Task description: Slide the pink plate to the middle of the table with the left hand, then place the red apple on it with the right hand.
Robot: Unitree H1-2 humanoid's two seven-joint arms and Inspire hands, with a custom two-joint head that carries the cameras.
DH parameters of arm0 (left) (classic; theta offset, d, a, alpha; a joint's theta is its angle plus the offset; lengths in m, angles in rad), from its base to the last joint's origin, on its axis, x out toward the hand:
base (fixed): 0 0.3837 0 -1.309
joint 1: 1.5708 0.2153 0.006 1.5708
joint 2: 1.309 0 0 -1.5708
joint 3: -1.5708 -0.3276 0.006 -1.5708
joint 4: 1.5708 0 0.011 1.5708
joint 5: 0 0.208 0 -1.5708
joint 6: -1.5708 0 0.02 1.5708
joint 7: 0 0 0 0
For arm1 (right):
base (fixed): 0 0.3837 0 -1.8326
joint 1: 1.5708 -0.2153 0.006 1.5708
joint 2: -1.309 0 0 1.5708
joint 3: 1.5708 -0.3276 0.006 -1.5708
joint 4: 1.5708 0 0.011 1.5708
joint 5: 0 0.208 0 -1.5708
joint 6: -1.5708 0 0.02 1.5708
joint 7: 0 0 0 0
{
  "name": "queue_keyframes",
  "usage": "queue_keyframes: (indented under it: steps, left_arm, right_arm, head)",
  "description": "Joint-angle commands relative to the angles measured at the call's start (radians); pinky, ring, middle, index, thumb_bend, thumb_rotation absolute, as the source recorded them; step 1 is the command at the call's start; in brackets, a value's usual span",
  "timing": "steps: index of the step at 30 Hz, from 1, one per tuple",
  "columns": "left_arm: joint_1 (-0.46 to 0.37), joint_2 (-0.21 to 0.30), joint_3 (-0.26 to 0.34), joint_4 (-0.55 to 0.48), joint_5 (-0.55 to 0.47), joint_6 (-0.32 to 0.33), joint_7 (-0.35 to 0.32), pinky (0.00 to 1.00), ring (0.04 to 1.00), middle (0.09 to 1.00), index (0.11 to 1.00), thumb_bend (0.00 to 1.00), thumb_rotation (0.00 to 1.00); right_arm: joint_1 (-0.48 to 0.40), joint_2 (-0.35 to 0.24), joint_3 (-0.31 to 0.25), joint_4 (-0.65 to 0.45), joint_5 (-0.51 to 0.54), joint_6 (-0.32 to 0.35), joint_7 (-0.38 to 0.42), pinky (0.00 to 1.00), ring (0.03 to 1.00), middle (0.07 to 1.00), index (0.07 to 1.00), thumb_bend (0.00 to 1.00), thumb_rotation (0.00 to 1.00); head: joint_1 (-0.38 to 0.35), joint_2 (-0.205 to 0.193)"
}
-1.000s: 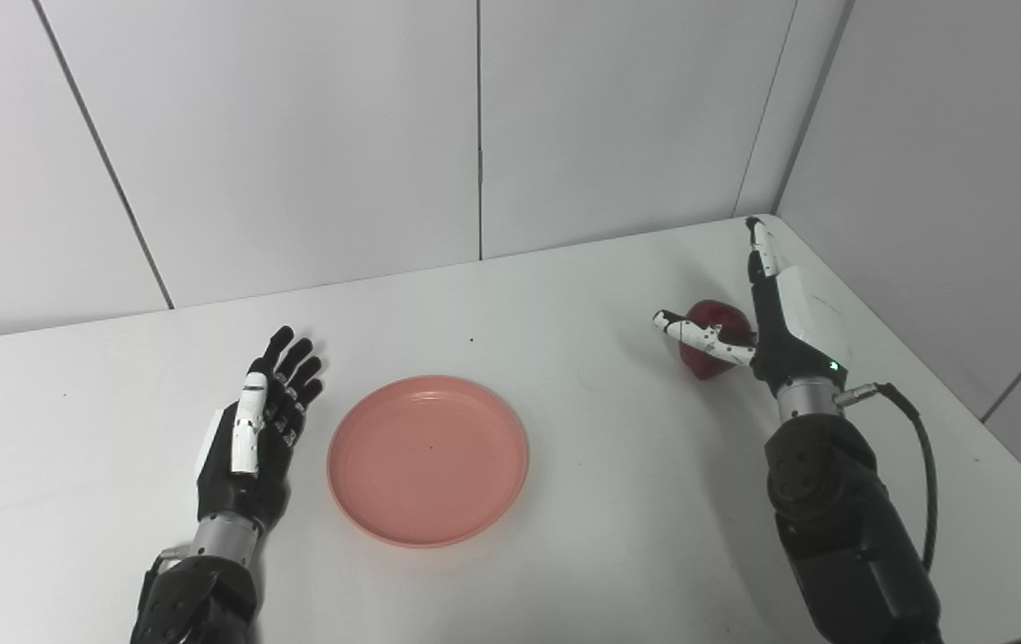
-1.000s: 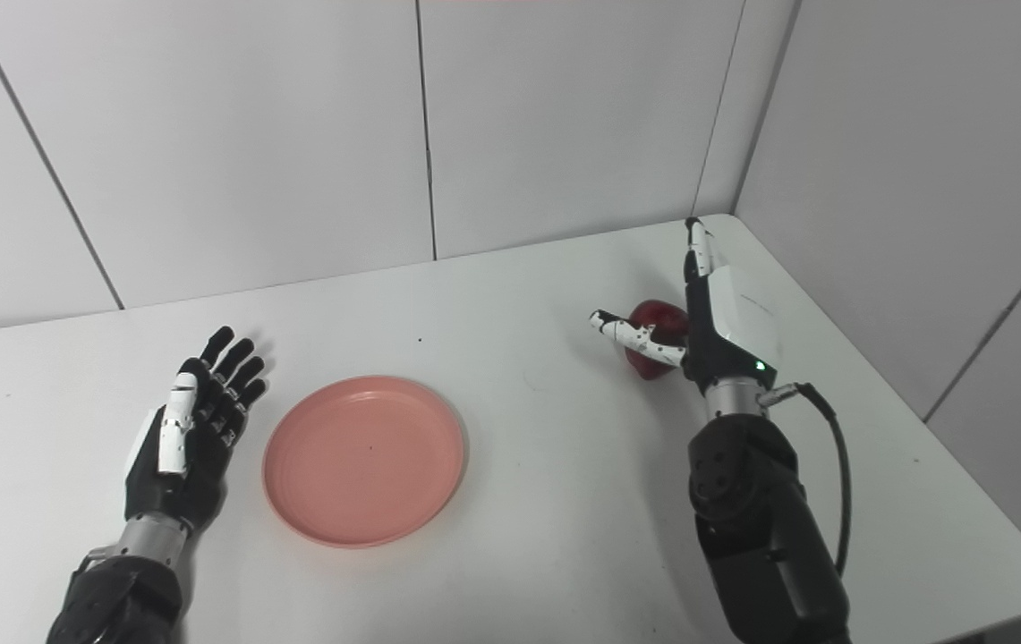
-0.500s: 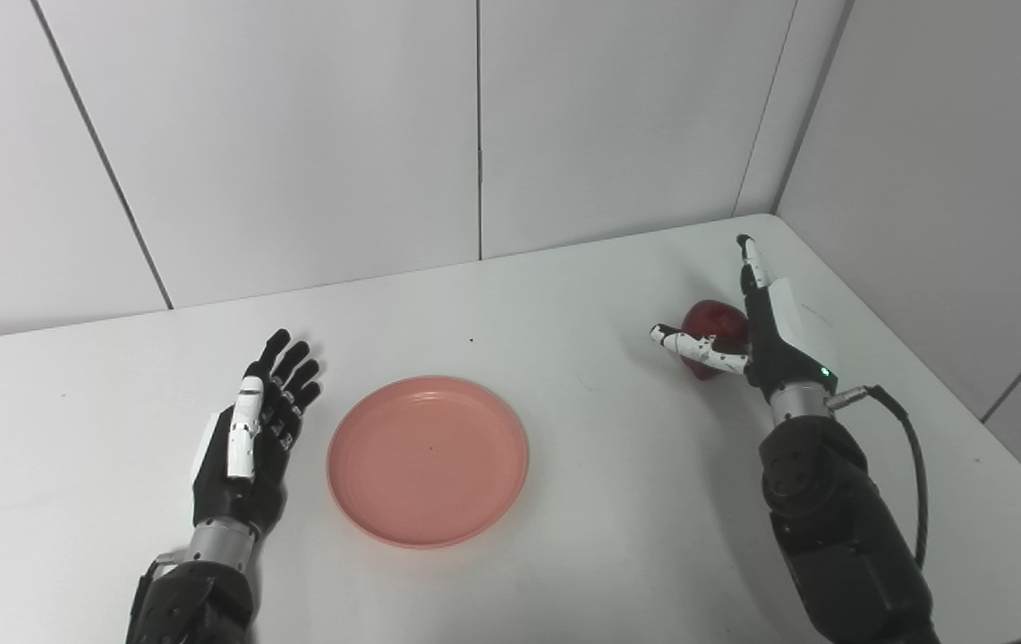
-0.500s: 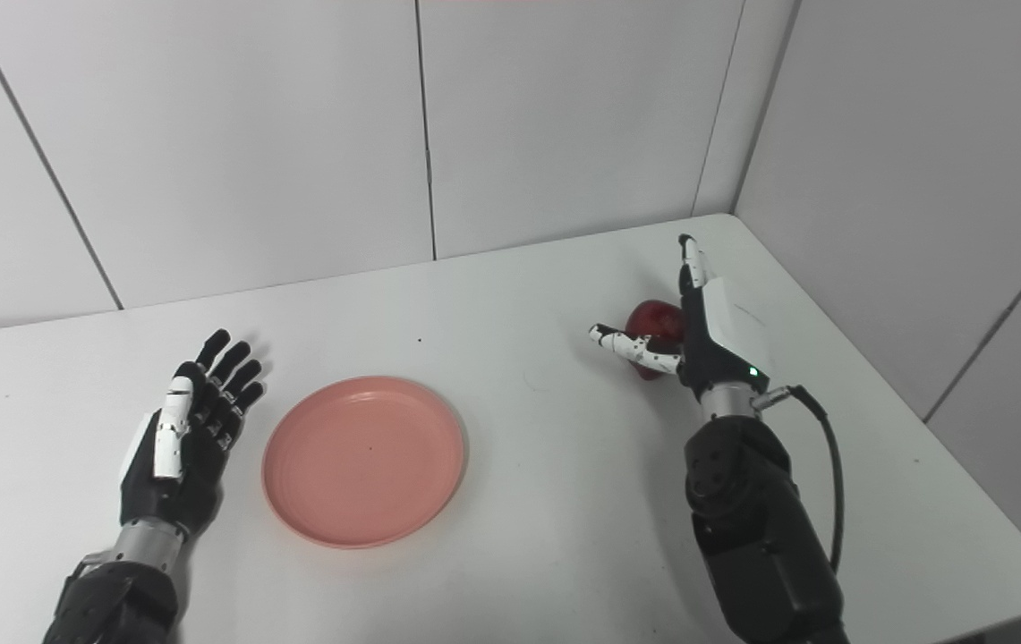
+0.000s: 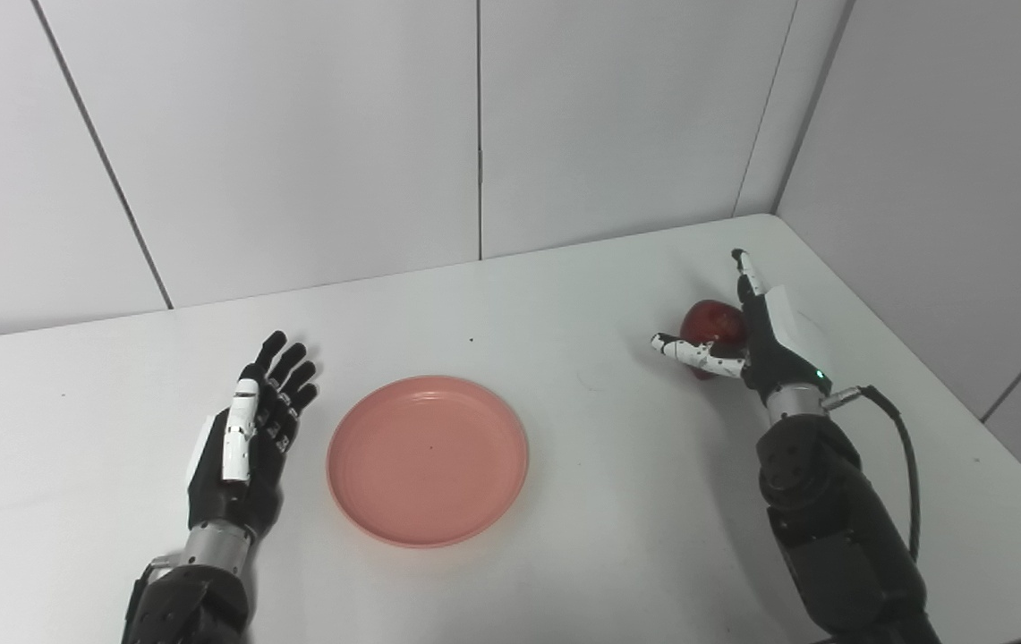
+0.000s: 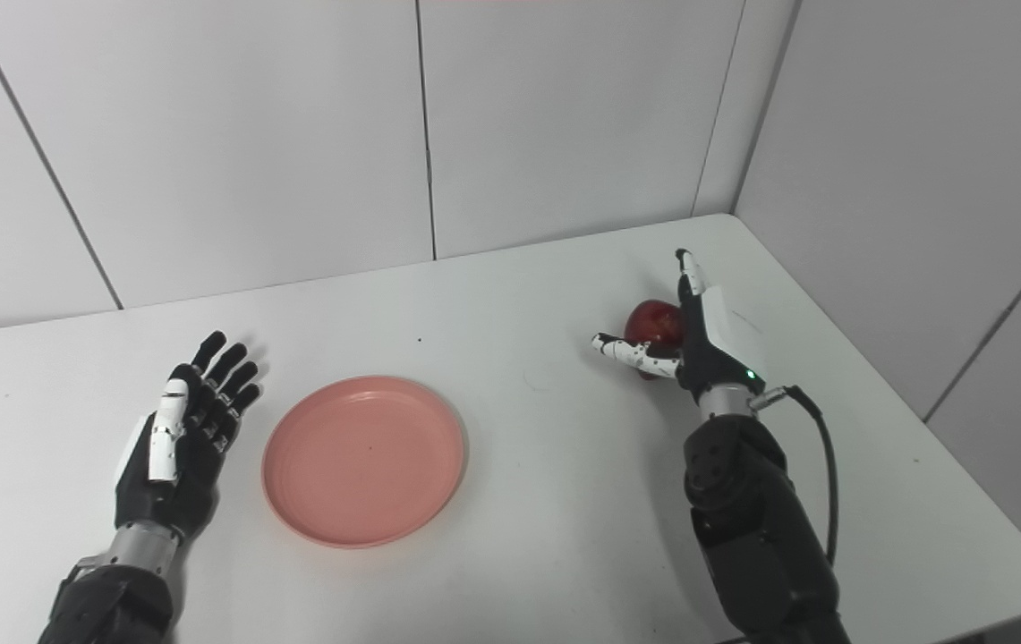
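Pink plate (image 5: 428, 461) lies empty; both hands' fingers spread, right hand (image 5: 765, 344) beside red apple (image 5: 712, 324)

Your left hand (image 5: 246, 438) is mostly black, with dark fingers (image 5: 291, 380) and one white segmented digit (image 5: 237, 431) running along it, plus a white panel at its left edge. A silver metal wrist ring (image 5: 210, 544) joins it to a black, matte forearm (image 5: 188, 608) with round recesses. Your right hand (image 5: 756, 335) has a white back plate (image 5: 792, 317), black sides and a white thumb (image 5: 693, 353) speckled with small black dots. A tiny green light (image 5: 818, 375) glows near its silver wrist. A black cable (image 5: 899, 465) loops from a metal plug at that wrist down the bulky black right forearm (image 5: 832, 528).
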Motion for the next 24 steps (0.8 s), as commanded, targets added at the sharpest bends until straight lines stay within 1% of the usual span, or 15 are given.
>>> queue_keyframes:
  steps: [1,6,12,16,20,21,22,24]
  left_arm:
    - [0.061,0.026,0.005,0.032,0.006,0.028,0.002,0.95,0.933,0.938,0.923,0.37,1.00]
    - [0.062,0.023,0.011,0.034,-0.002,0.028,-0.001,0.95,0.932,0.939,0.925,0.36,1.00]
    - [0.062,0.022,0.012,0.039,-0.001,0.024,-0.001,0.94,0.929,0.937,0.923,0.36,1.00]
    - [0.060,0.022,0.014,0.044,-0.004,0.019,-0.005,0.94,0.929,0.938,0.923,0.36,1.00]
    - [0.063,0.023,0.012,0.035,-0.004,0.023,-0.006,0.94,0.928,0.937,0.922,0.36,1.00]
    - [0.064,0.022,0.013,0.032,-0.006,0.026,-0.006,0.94,0.929,0.937,0.921,0.36,1.00]
    - [0.064,0.021,0.013,0.030,-0.008,0.028,-0.006,0.94,0.929,0.937,0.921,0.36,1.00]
    - [0.064,0.020,0.015,0.029,-0.009,0.031,-0.004,0.94,0.929,0.938,0.922,0.36,1.00]
  right_arm:
    - [-0.042,-0.030,-0.002,-0.007,-0.003,-0.004,-0.028,0.81,0.911,0.948,0.964,1.00,0.50]
    - [-0.048,-0.030,-0.002,-0.002,-0.002,0.002,-0.033,0.80,0.900,0.936,0.959,1.00,0.47]
    - [-0.061,-0.033,-0.009,0.039,0.018,-0.017,-0.050,0.77,0.874,0.921,0.939,1.00,0.43]
    - [-0.070,-0.036,-0.002,0.045,0.011,-0.001,-0.053,0.76,0.868,0.915,0.924,1.00,0.42]
    - [-0.080,-0.038,-0.001,0.071,0.012,-0.014,-0.073,0.72,0.838,0.893,0.898,1.00,0.40]
    - [-0.083,-0.037,-0.001,0.078,0.008,-0.014,-0.084,0.55,0.671,0.733,0.876,1.00,0.38]
    - [-0.085,-0.037,0.000,0.083,0.006,-0.013,-0.093,0.43,0.557,0.623,0.862,1.00,0.37]
    - [-0.085,-0.035,-0.006,0.094,0.015,-0.040,-0.123,0.38,0.508,0.587,0.818,1.00,0.34]
  head:
    - [0.001,0.000]
    - [0.002,0.001]
    - [0.006,0.001]
    - [0.006,0.001]
    - [0.009,0.003]
    - [0.009,0.004]
    - [0.009,0.004]
    - [0.009,0.004]
